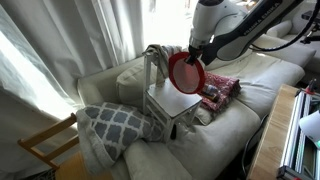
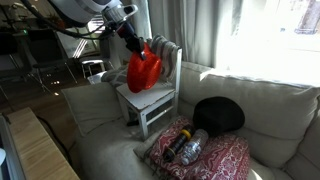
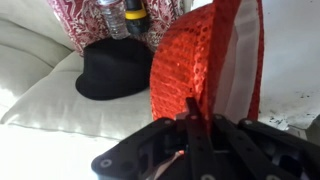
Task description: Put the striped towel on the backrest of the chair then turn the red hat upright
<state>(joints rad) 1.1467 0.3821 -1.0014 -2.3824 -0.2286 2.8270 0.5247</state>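
My gripper (image 1: 192, 56) is shut on the brim of the red hat (image 1: 184, 73) and holds it on edge just above the seat of the white chair (image 1: 172, 101). In the wrist view the red hat (image 3: 190, 60) hangs from the closed fingers (image 3: 190, 108), with its white inside facing right. The striped towel (image 1: 156, 52) is draped over the chair's backrest. In an exterior view the hat (image 2: 145, 70) is in front of the towel (image 2: 166, 50), over the chair seat (image 2: 152, 101).
The chair stands on a pale sofa (image 2: 270, 120). A black hat (image 2: 220, 115) and a red patterned cloth (image 2: 215, 160) with a bottle (image 2: 190, 146) lie beside it. A grey lattice pillow (image 1: 115, 122) and a brown wooden chair (image 1: 45, 145) are on the other side.
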